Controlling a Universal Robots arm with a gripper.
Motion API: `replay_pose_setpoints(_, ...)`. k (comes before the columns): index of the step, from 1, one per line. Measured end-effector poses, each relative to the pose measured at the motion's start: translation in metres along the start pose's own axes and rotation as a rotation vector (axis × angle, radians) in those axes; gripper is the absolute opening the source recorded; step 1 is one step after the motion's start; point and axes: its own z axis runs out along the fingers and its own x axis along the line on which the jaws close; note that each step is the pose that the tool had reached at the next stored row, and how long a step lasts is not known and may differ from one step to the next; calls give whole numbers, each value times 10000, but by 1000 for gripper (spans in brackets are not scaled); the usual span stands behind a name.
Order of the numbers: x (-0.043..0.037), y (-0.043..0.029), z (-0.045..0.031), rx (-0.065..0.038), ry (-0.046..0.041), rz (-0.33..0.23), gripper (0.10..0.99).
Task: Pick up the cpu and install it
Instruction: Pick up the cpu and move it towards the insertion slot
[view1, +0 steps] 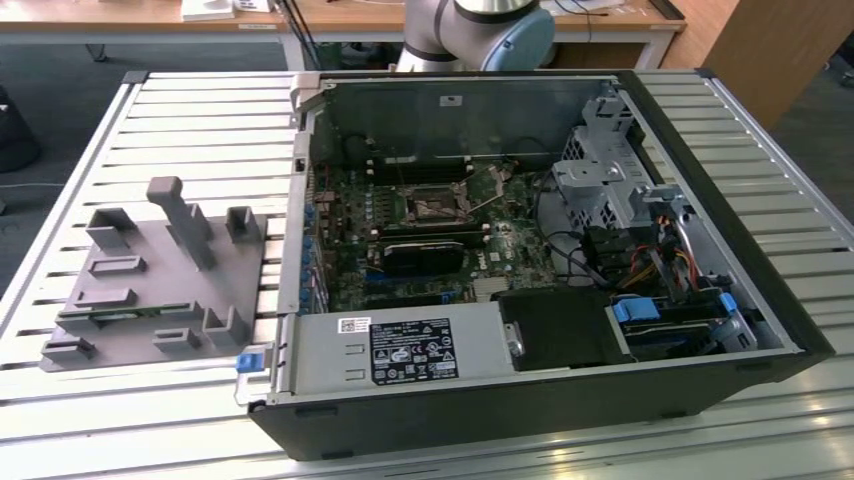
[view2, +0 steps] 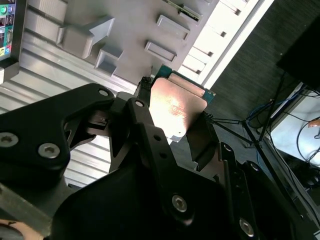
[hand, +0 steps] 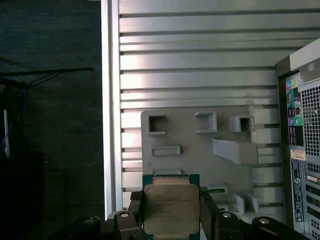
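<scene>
The cpu (hand: 171, 207), a flat square chip with a dull silver top and a green rim, sits between the two black fingers (hand: 134, 212) of my gripper (hand: 171, 220), which is shut on its opposite edges. It shows in both wrist views, and in the second wrist view the cpu (view2: 176, 106) catches the light in my gripper (view2: 175, 131). It hangs well above the grey fixture plate (hand: 200, 150) near the table's edge. In the exterior view the dark square socket (view1: 438, 207) lies in the middle of the motherboard inside the open computer case (view1: 747, 330).
The grey fixture plate (view1: 147, 280) with upright pegs and pockets lies on the slatted metal table (view1: 200, 120) at the exterior view's left of the case. A black heatsink block (view1: 420, 255) sits below the socket. Drive cages and cables (view1: 627, 210) crowd the case's right side. The arm's base (view1: 481, 30) stands behind the case.
</scene>
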Motion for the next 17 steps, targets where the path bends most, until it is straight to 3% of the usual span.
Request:
replay_pose_setpoints(3, 0, 4, -69, 0, -1, 0, 537)
replay_pose_setpoints(9, 0, 17, -285, 0, 0, 0, 537)
replay_pose_setpoints(11, -16, 20, -298, 0, -1, 0, 537)
replay_pose_setpoints(17, -268, 31, -295, 0, 3, 0, 537)
